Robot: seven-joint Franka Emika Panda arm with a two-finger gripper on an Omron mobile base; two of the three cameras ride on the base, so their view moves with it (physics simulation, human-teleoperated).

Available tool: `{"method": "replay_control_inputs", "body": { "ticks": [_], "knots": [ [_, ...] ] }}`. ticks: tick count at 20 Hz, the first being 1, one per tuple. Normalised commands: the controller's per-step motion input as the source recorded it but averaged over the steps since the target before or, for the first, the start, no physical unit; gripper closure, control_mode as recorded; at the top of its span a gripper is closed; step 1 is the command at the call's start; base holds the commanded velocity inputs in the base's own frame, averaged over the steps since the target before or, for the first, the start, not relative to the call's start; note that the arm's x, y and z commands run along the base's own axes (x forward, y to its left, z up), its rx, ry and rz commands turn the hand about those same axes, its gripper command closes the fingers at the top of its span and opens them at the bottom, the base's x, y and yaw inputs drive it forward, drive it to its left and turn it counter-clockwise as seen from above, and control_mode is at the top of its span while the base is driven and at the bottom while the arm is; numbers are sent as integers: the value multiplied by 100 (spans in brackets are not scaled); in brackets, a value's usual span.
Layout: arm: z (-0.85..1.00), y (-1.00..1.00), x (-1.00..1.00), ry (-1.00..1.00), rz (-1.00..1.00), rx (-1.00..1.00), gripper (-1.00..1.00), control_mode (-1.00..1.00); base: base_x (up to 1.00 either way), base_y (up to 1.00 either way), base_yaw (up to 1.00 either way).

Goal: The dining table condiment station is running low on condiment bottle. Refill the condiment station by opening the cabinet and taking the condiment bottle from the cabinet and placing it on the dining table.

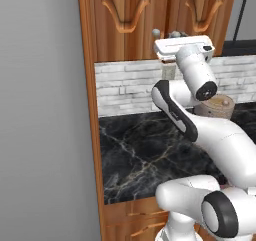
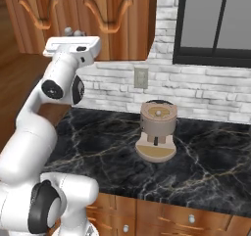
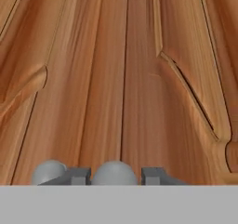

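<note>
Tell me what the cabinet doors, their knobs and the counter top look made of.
Cabinet doors: reddish-brown wood, smooth satin finish, with streaky grain and carved arches. Knobs: probably brushed metal, matte silver-grey balls. Counter top: apparently polished marble, black with white-gold veins.

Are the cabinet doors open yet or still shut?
Shut. In the hand view both cabinet doors lie flush, only a thin seam between them, with the gripper around one knob.
</note>
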Motion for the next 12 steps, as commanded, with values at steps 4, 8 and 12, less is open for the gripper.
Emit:
{"method": "replay_control_inputs", "body": {
  "ticks": [4, 8, 12],
  "knots": [
    [21, -61, -100, 0, 0, 0, 100, -100, 0, 0, 0],
    [21, -69, -100, 0, 0, 0, 100, -100, 0, 0, 0],
    [26, -68, -100, 0, 0, 0, 100, -100, 0, 0, 0]
  ]
}}
